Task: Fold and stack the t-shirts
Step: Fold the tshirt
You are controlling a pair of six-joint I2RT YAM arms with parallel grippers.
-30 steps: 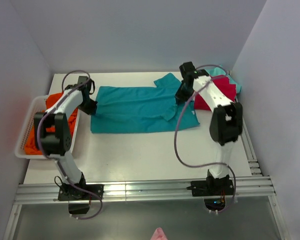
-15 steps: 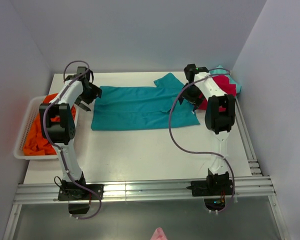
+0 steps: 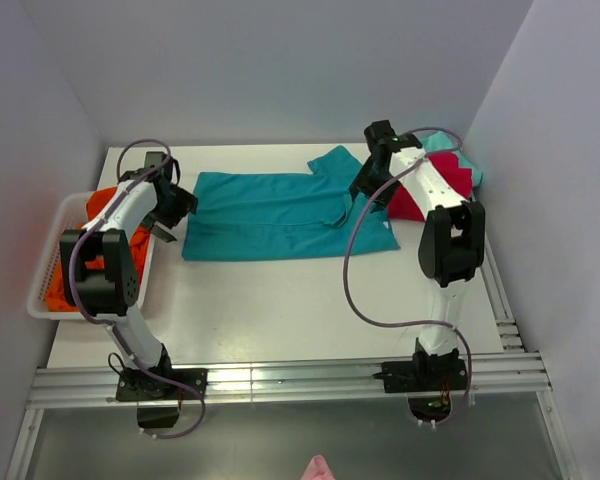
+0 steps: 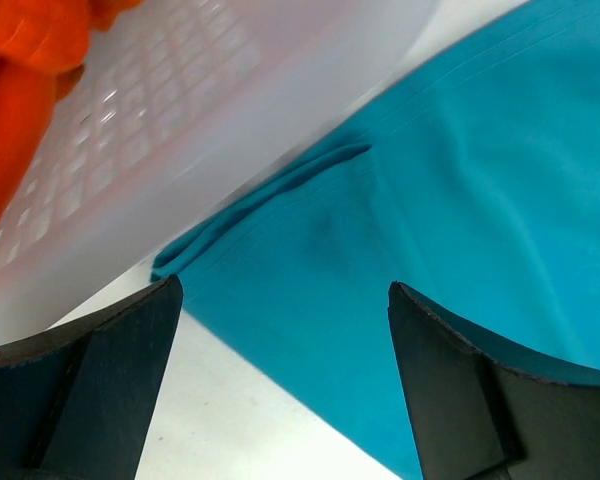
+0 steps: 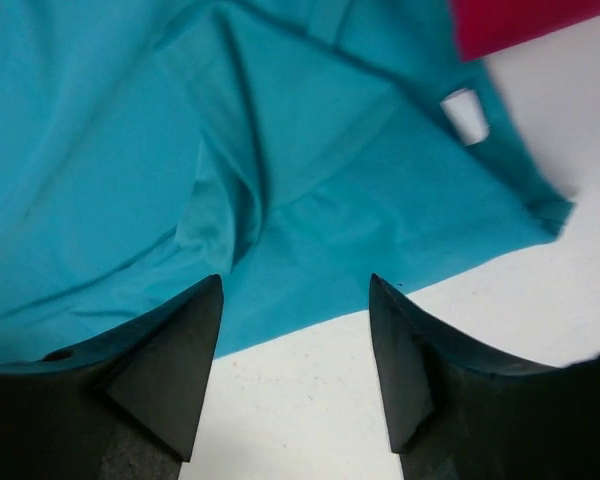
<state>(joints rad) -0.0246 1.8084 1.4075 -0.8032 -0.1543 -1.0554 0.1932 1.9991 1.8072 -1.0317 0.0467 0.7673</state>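
Observation:
The teal-blue t-shirt (image 3: 270, 215) lies as a long folded band across the middle of the table. My left gripper (image 3: 168, 215) hangs open just above its left end, between the shirt and the basket. In the left wrist view the open gripper (image 4: 285, 290) has nothing between its fingers and the t-shirt (image 4: 460, 200) lies below. My right gripper (image 3: 363, 192) hangs open over the shirt's right end. In the right wrist view the gripper (image 5: 295, 282) is empty above the shirt's hem (image 5: 330, 150), with the white neck label (image 5: 465, 110) beyond.
A white basket (image 3: 50, 270) at the table's left edge holds an orange t-shirt (image 3: 105, 210). A red t-shirt (image 3: 420, 200) and a light-teal one (image 3: 445, 145) lie piled at the back right, close to the right arm. Walls close in on three sides.
Both grippers have opened and let go of the teal-blue t-shirt. Both arms swung up off it and have come back down near its two ends. The shirt's right end now lies flatter.

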